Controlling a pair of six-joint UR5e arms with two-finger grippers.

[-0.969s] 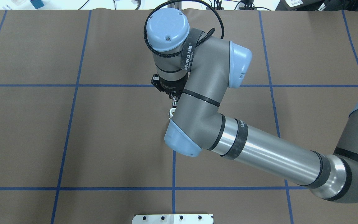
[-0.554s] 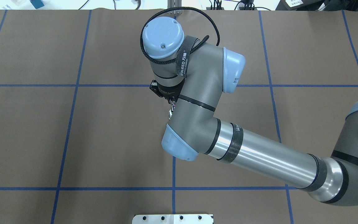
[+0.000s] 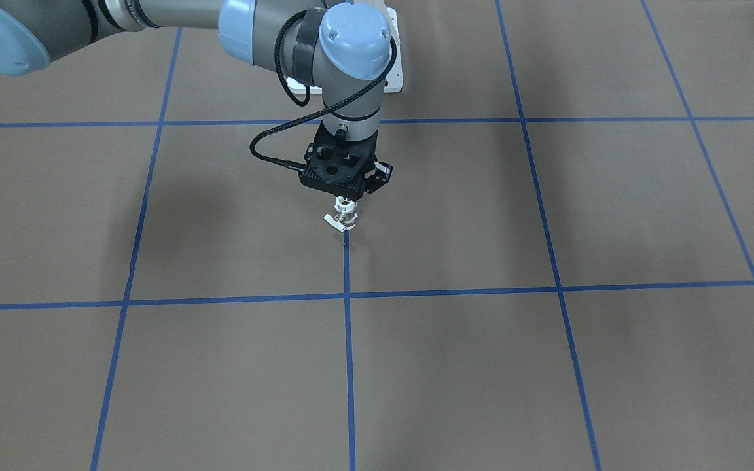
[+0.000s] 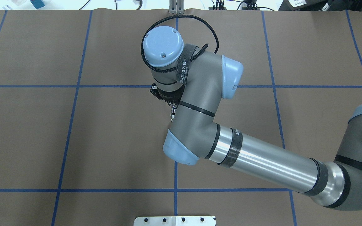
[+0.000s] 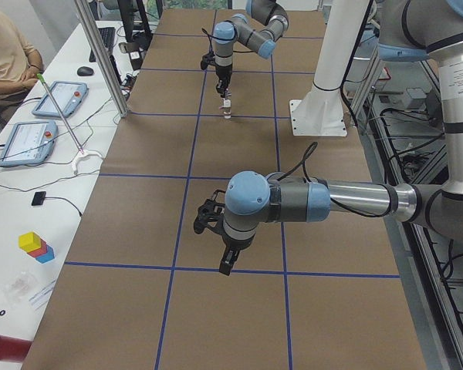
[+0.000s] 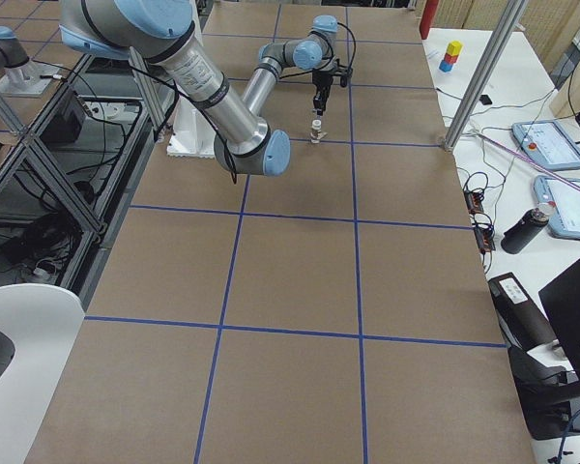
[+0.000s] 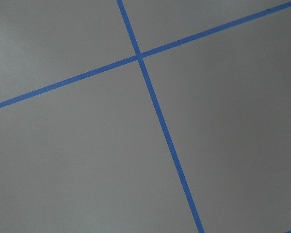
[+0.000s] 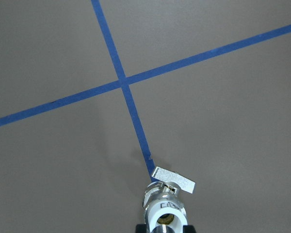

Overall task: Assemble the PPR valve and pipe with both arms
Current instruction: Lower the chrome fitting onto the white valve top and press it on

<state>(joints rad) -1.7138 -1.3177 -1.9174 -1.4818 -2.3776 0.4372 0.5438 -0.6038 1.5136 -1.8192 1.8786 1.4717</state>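
My right gripper (image 3: 345,198) points straight down over the middle of the table and is shut on the small silver pipe (image 3: 345,205). The white-ended PPR valve (image 3: 344,222) sits under the pipe, not yet joined, upright, its flat lever sticking sideways. It is very close to the table, and I cannot tell if it touches. In the right wrist view the valve (image 8: 163,204) shows at the bottom edge, at the end of a blue tape line. My left gripper (image 5: 227,266) hovers empty over the table's left part, and I cannot tell if it is open. The left wrist view shows only table.
The brown table cover carries a blue tape grid (image 3: 347,296). The white bolted pedestal (image 4: 174,220) stands at the robot's edge. My right forearm (image 4: 262,160) lies across the table's right half. In the exterior left view, tablets (image 5: 25,140) and coloured blocks (image 5: 32,245) lie on a side bench.
My right wrist has moved a little down, carrying the pipe. The valve's white end is now mostly hidden under the arm in the overhead view.
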